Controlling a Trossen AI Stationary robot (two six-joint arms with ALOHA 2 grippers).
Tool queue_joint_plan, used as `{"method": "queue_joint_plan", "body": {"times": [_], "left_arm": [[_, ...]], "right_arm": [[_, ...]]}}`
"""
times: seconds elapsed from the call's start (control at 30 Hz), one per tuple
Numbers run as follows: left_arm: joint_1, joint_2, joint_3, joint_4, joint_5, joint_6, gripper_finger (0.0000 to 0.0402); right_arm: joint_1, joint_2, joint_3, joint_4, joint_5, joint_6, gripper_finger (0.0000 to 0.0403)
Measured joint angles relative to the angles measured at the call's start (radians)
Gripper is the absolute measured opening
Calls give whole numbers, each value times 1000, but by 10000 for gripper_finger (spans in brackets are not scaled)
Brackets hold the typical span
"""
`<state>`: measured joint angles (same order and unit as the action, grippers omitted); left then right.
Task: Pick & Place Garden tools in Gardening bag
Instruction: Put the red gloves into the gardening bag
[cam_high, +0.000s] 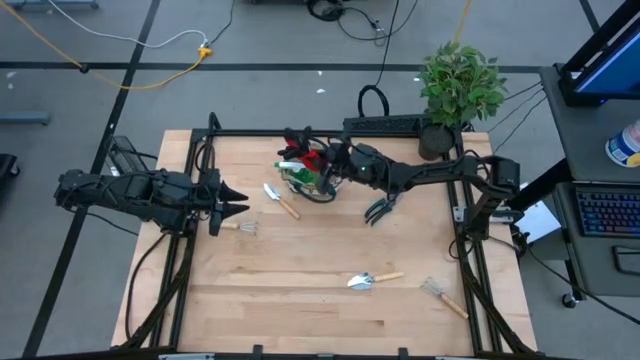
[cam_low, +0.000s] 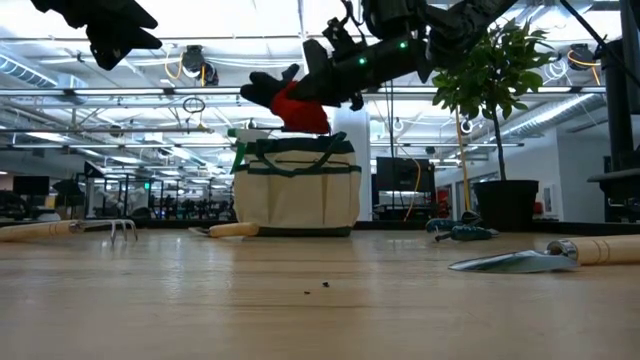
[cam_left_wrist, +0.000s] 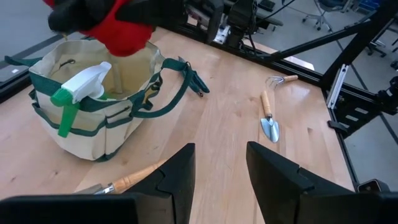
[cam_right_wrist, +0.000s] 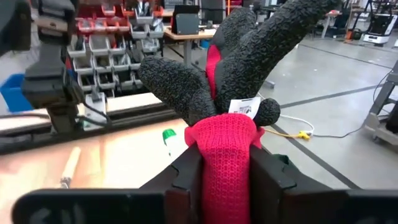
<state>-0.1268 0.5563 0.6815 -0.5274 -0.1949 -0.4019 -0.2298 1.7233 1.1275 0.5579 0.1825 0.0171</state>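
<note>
The beige gardening bag with green trim stands upright at the table's far middle. It also shows in the low view and the left wrist view, with a green-white spray bottle sticking out of it. My right gripper is shut on the red-black glove just above the bag's open top. My left gripper is open and empty at the table's left, raised above it. A trowel lies beside the bag and a small rake near my left gripper. My right gripper pinches the glove's red knit cuff between its two fingers. The fingers come from the table's right, roughly level. The glove's black fingers stick out past the fingertips, and the glove is lifted clear above the bag.
Dark pruning shears lie right of the bag. A second trowel and a rake lie toward the near right. A potted plant stands at the far right corner. Bare wood lies at the near left.
</note>
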Motion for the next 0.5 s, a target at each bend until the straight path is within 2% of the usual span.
{"method": "queue_joint_plan", "body": {"times": [0.5], "left_arm": [[0,0,0,0,0,0,150]], "right_arm": [[-25,-2,0,-16,0,-4,148]]}}
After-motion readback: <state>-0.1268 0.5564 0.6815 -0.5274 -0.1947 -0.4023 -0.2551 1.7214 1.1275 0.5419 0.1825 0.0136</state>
